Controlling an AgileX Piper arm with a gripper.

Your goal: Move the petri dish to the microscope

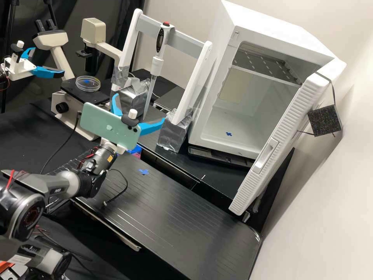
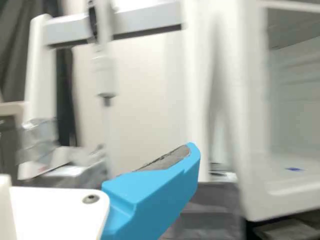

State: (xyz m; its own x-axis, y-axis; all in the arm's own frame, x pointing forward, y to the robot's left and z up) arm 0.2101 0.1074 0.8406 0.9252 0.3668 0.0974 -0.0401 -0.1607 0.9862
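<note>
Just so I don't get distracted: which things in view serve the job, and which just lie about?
Job: petri dish, on the microscope; open gripper.
Lying about: pipette, in its white frame; loose cable; apparently the open cabinet.

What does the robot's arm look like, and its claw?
The arm is dark grey with rounded joints, a pale silvery section and thin red wires. Its gripper has a white body and two bright blue fingers; a grey pad lines one.
</note>
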